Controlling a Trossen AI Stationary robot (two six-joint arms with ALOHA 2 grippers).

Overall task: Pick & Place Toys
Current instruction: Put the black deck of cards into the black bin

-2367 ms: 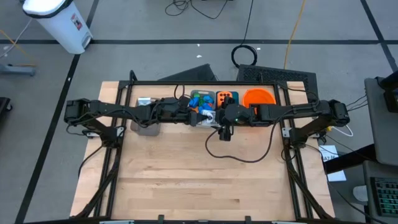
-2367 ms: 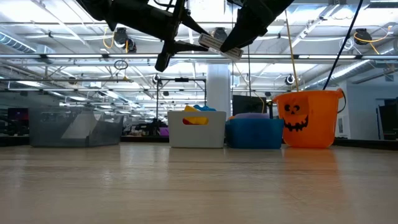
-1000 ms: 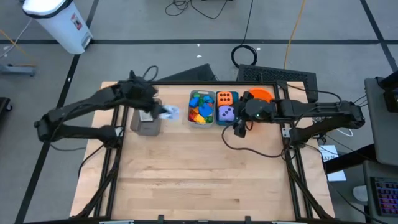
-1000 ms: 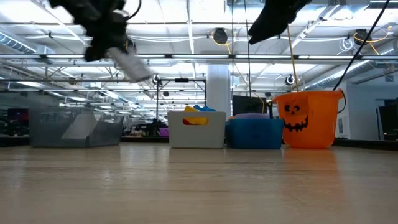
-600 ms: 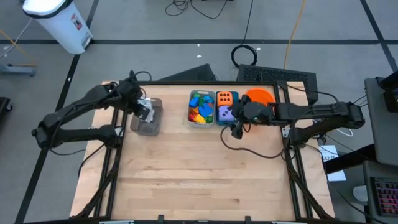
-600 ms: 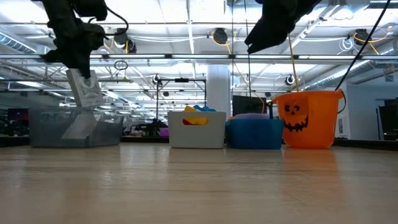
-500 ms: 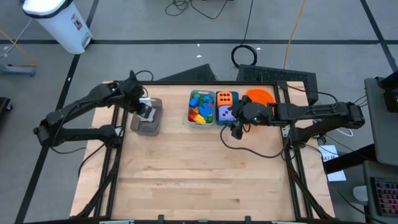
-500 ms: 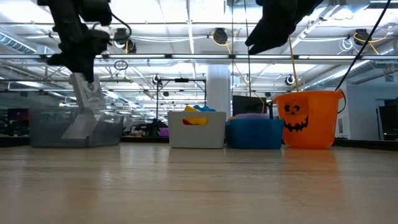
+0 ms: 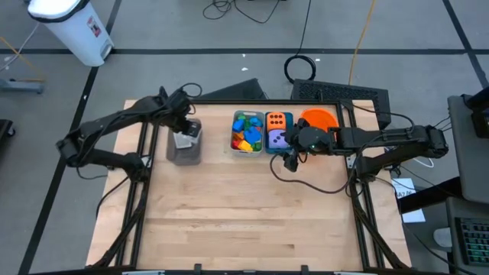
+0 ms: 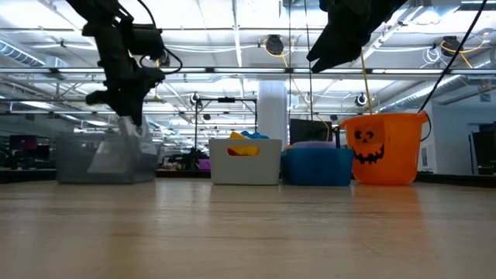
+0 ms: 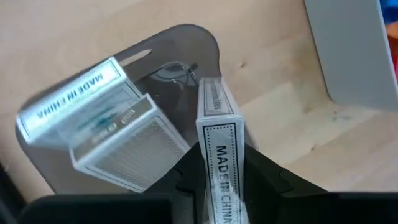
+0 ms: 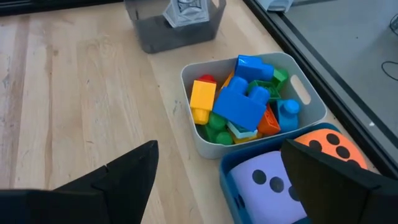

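Observation:
A white printed packet [image 11: 216, 143] is clamped in my left gripper [image 9: 184, 137], which is shut on it above the translucent grey bin [image 9: 183, 152] at the table's far left. Other white packets [image 11: 102, 130] lie inside that bin. Coloured bricks [image 12: 239, 102] fill a white bin [image 9: 247, 131]. Beside it an orange die [image 9: 278, 120] and a purple die [image 12: 267, 186] sit in a teal bin. My right gripper [image 12: 217, 186] hangs open above the table just near of the teal bin, touching nothing. My left gripper pinches the packet's two broad faces [image 11: 219, 180] between its two fingers [image 11: 267, 177], the narrow printed edge facing the wrist camera. The fingers come from above, pointing steeply down. The packet hangs below them, its lower end [image 10: 138, 133] at the grey bin's rim.
An orange pumpkin-face bucket [image 10: 384, 147] stands at the far right of the row. The bins line the table's far edge [image 9: 252, 103]. Bare wood [image 9: 244, 214] stretches from the bins to the near edge.
My left gripper has swung from right of the grey bin to over it and come down, tipping to point more steeply down, still shut on the packet, whose lower end now reaches the rim. The grey bin has shifted a little toward the table's right.

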